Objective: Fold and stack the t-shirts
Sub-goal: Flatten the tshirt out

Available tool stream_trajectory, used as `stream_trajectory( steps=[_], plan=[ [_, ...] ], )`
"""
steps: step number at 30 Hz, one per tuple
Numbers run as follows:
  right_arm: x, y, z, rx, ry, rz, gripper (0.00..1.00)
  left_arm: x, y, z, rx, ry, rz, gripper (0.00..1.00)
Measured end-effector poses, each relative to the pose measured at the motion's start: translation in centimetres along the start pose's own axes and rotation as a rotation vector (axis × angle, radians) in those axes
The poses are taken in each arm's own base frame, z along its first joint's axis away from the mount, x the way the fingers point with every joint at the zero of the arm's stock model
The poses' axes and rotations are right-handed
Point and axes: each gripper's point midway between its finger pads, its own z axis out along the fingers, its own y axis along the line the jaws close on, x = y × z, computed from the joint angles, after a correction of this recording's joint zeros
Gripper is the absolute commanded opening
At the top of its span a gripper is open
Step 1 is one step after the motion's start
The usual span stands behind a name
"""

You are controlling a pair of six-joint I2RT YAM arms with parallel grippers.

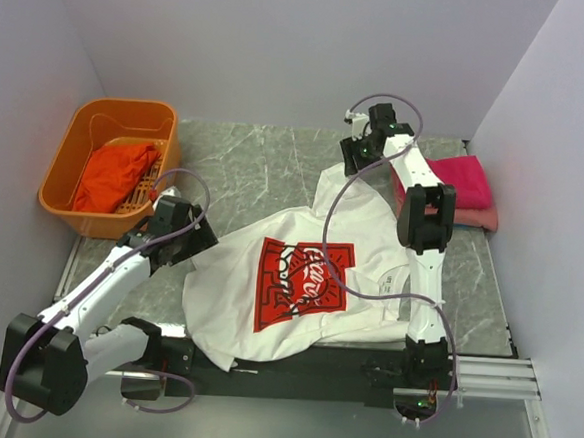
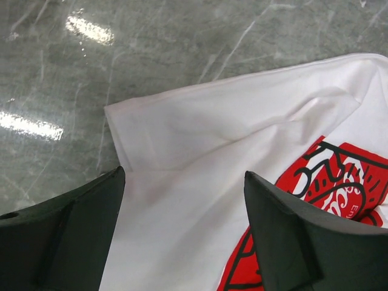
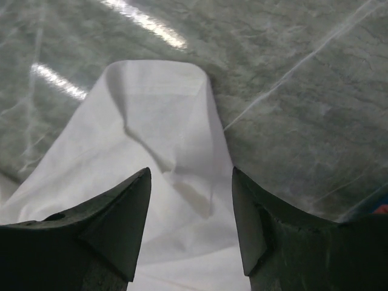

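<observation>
White t-shirt (image 1: 298, 280) lies rumpled on the marbled table (image 1: 256, 166).
The rigid orange plastic basket (image 1: 60, 163) holds a bunched orange-red shirt (image 1: 110, 176); left gripper (image 2: 183, 176) hangs released over white cloth and right gripper is closing on it.

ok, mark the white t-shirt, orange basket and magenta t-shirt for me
white t-shirt (image 1: 278, 278), top view, on its red print.
orange basket (image 1: 66, 158), top view, on its left wall.
magenta t-shirt (image 1: 460, 179), top view, on its folded top face.
</observation>
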Motion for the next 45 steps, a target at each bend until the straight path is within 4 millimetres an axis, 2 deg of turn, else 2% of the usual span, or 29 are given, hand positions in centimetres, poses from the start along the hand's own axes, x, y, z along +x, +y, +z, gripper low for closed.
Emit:
stream_trajectory(
  steps=[2, 3, 5, 8, 9, 12, 17, 20, 21, 24, 27, 29, 30, 32, 34, 35, 37, 40, 42, 44, 45],
  plan=[
    [0.6, -0.7, 1.2, 0.044, 0.026, 0.015, 0.57, 0.1, 0.3, -0.1, -0.005, -0.002, -0.016, 0.84],
    [1.0, -0.9, 1.6, 0.06, 0.042, 0.019, 0.52, 0.0, 0.3, -0.1, -0.008, -0.008, -0.021, 0.83],
    [1.4, -1.0, 2.0, 0.082, 0.056, 0.023, 0.47, -0.3, 0.4, -0.2, -0.015, -0.023, -0.042, 0.81],
    [1.4, -0.9, 2.2, 0.093, 0.062, 0.023, 0.3, -0.4, 0.9, 0.3, -0.052, -0.032, -0.073, 0.77],
    [1.4, -0.8, 2.3, 0.092, 0.061, 0.023, 0.18, -0.3, 1.2, 0.6, -0.073, -0.023, -0.085, 0.71],
    [1.3, -0.6, 2.3, 0.091, 0.057, 0.027, 0.01, 0.7, 2.4, 2.0, -0.145, 0.019, -0.099, 0.66],
    [0.3, -0.6, 2.6, 0.104, 0.022, 0.023, 0.0, 1.5, 3.0, 2.6, -0.182, 0.05, -0.103, 0.66],
    [-2.1, -0.3, 2.2, 0.123, -0.046, 0.027, 0.0, 1.3, 3.0, 2.3, -0.177, 0.04, -0.104, 0.65],
    [-3.5, 0.0, 2.2, 0.132, -0.09, 0.031, 0.16, 1.2, 3.0, 2.2, -0.176, 0.036, -0.105, 0.65],
    [-8.2, 1.6, 2.2, 0.165, -0.247, 0.057, 0.85, 0.9, 2.9, 1.8, -0.167, 0.024, -0.106, 0.67],
    [-11.6, 4.7, 1.9, 0.167, -0.338, 0.02, 0.87, 0.9, 2.8, 1.6, -0.161, 0.021, -0.106, 0.69],
    [-13.1, 6.8, 1.6, 0.158, -0.386, -0.015, 0.87, 0.9, 2.7, 1.6, -0.155, 0.024, -0.103, 0.7],
    [-13.1, 7.5, 1.7, 0.15, -0.391, -0.03, 0.88, 0.9, 2.6, 1.5, -0.148, 0.024, -0.1, 0.71],
    [-11.0, 8.3, 1.4, 0.124, -0.349, -0.051, 0.86, 0.8, 2.1, 1.4, -0.124, 0.024, -0.094, 0.72],
    [-9.2, 7.5, 0.8, 0.083, -0.306, -0.046, 0.77, 0.7, 1.6, 1.2, -0.092, 0.024, -0.083, 0.72],
    [-8.5, 6.3, 0.3, 0.059, -0.287, -0.036, 0.69, 0.7, 1.2, 1.2, -0.07, 0.026, -0.078, 0.72],
    [-7.2, 2.8, -1.1, 0.032, -0.263, -0.001, 0.65, 0.7, 0.8, 1.0, -0.039, 0.026, -0.065, 0.72],
    [-3.1, -4.4, -3.5, 0.063, -0.197, 0.066, 0.66, 1.0, 0.6, 0.8, -0.006, 0.03, -0.054, 0.72],
    [0.8, -8.2, -4.5, 0.101, -0.133, 0.112, 0.68, 1.1, 0.4, 0.6, 0.011, 0.031, -0.047, 0.72],
    [3.8, -9.2, -4.8, 0.101, -0.055, 0.132, 0.69, 1.1, 0.4, 0.5, 0.016, 0.031, -0.045, 0.72],
    [4.7, -9.0, -4.7, 0.095, -0.027, 0.133, 0.69, 1.1, 0.3, 0.5, 0.017, 0.031, -0.045, 0.72]
  ],
)
